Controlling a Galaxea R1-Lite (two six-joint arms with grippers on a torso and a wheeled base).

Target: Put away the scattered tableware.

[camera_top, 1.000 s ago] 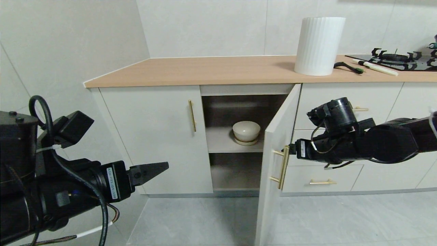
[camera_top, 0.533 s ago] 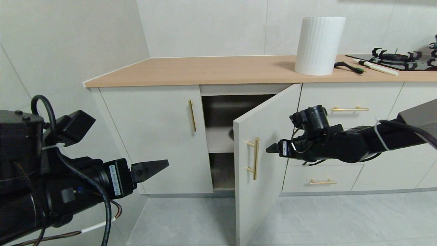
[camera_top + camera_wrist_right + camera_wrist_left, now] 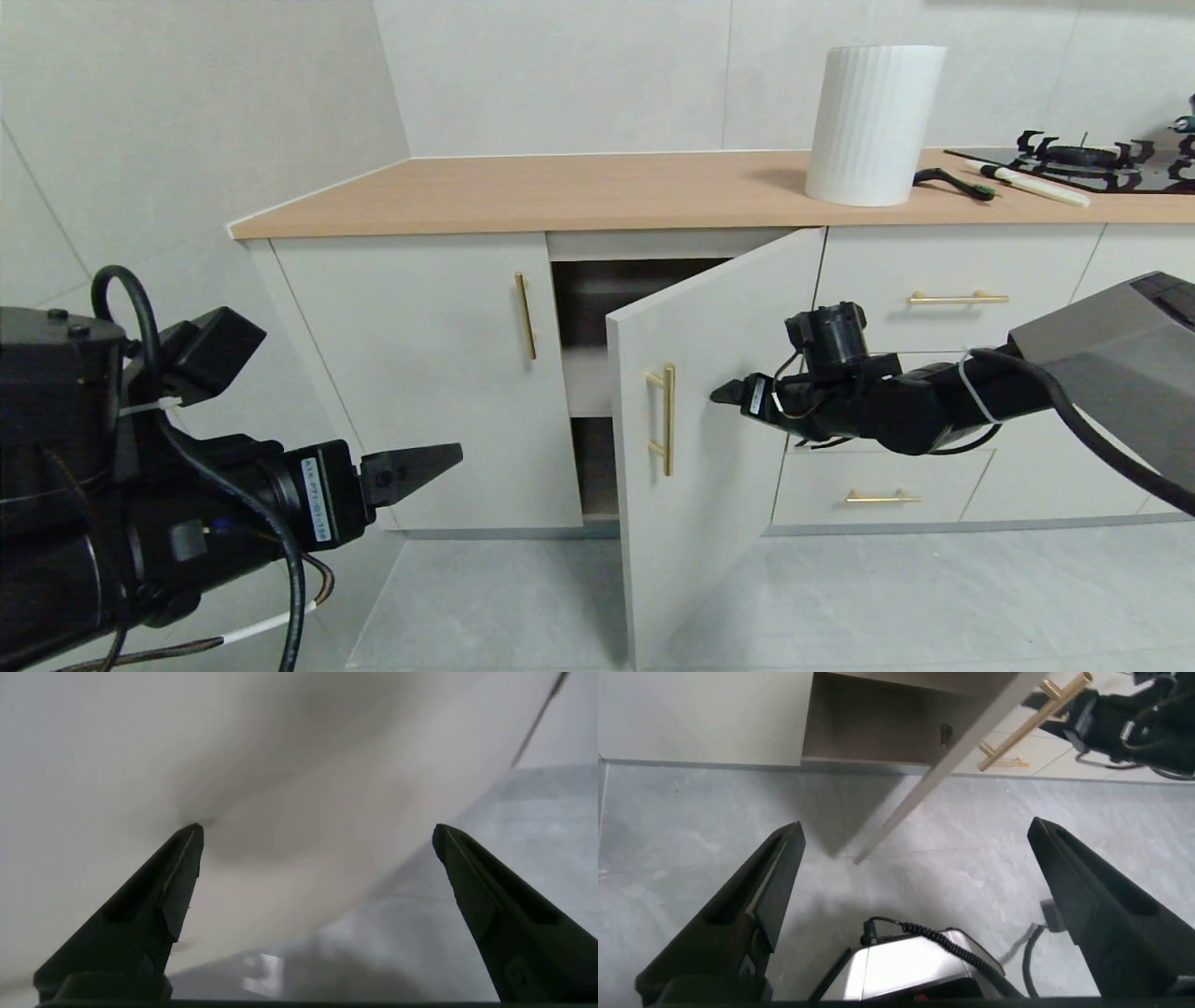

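Observation:
The cabinet door point(image 3: 709, 373) with a gold handle point(image 3: 665, 420) stands partly ajar, hiding the shelf behind it. My right gripper point(image 3: 726, 393) is open and its tip rests against the door's outer face just right of the handle. In the right wrist view the door face point(image 3: 280, 784) lies close before the spread fingers point(image 3: 149, 905) of the right gripper point(image 3: 318, 896). My left gripper point(image 3: 415, 464) hangs open at the lower left, apart from the cabinet. In the left wrist view the left gripper point(image 3: 915, 896) points at the floor, with the door's edge point(image 3: 952, 765) beyond.
A tall white ribbed canister point(image 3: 873, 124) stands on the wooden counter point(image 3: 560, 191). Beside it lie a black-handled tool point(image 3: 952, 182) and a white knife point(image 3: 1027, 184), next to the stove point(image 3: 1092, 163). Drawers point(image 3: 952, 299) sit right of the door. The grey floor point(image 3: 523, 597) lies below.
The door has swung from wide open to nearly half shut, and my right gripper has moved left with it. The bowl on the shelf is now hidden. The left arm has barely moved.

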